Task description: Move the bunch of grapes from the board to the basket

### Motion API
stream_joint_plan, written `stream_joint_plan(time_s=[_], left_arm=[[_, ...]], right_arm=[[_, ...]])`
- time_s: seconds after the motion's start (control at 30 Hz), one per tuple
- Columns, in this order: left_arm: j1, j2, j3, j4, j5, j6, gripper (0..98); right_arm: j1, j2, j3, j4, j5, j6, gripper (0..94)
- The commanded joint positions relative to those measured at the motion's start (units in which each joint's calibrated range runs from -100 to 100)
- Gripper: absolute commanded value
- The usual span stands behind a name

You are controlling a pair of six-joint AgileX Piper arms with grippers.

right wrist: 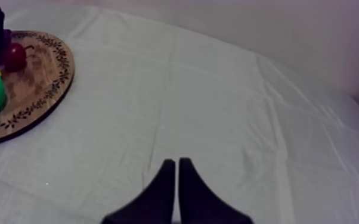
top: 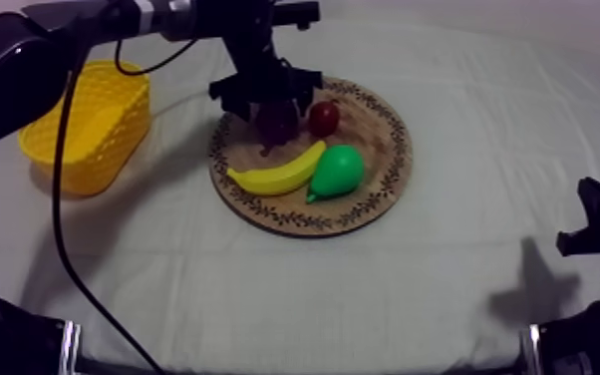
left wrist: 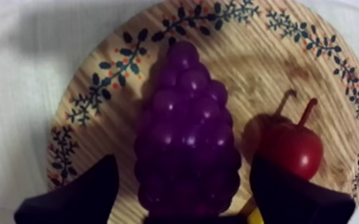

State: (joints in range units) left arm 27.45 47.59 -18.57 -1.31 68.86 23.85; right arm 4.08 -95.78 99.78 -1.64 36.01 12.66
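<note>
Over the board, left end effector straddles the grapes, jaws apart: likely light, bumpy, slick; grip mid-bunch.

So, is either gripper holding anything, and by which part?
Nothing is held. The left gripper is open, its fingers either side of the bunch of grapes on the wooden board; the right gripper is shut on nothing.

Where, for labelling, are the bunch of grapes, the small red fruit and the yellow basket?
bunch of grapes (left wrist: 188,137), left wrist view, middle berries
small red fruit (top: 324,119), top view, round body
yellow basket (top: 85,172), top view, near wall
</note>
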Motion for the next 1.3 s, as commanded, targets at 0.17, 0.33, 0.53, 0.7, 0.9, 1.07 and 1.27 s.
stream_joint_plan(time_s=[0.17, 0.33, 0.53, 0.7, 0.9, 1.07, 1.27], left_arm=[[0.02, 1.46, -1.66, -0.52, 1.42, 0.76, 74.3], [-0.15, 1.2, -0.54, -0.47, 0.64, 1.22, 68.1], [-0.06, 0.35, 1.01, -0.45, -1.07, 1.14, 59.8], [0.21, -0.05, 1.69, -0.55, -2.31, 0.47, 49.1], [0.49, -0.19, 1.97, -0.61, -3.04, 0.06, 45.6], [0.56, -1.15, 3.08, -0.55, -4.39, -0.12, 44.6], [0.67, -4.89, 6.22, -0.51, -7.06, -1.11, 44.5]], right_arm=[[-0.02, 0.02, -0.01, 0.0, 0.04, 0.01, 0.3], [-0.02, 0.02, -0.01, 0.0, 0.04, 0.01, 0.3], [-0.02, 0.02, -0.01, 0.0, 0.04, 0.01, 0.3], [-0.02, 0.02, -0.01, 0.0, 0.04, -0.02, 0.3], [-0.02, 0.02, -0.01, 0.0, 0.04, 0.01, 0.3], [-0.02, 0.02, -0.01, 0.0, 0.04, 0.01, 0.3], [-0.02, 0.02, -0.01, 0.0, 0.04, 0.01, 0.3]])
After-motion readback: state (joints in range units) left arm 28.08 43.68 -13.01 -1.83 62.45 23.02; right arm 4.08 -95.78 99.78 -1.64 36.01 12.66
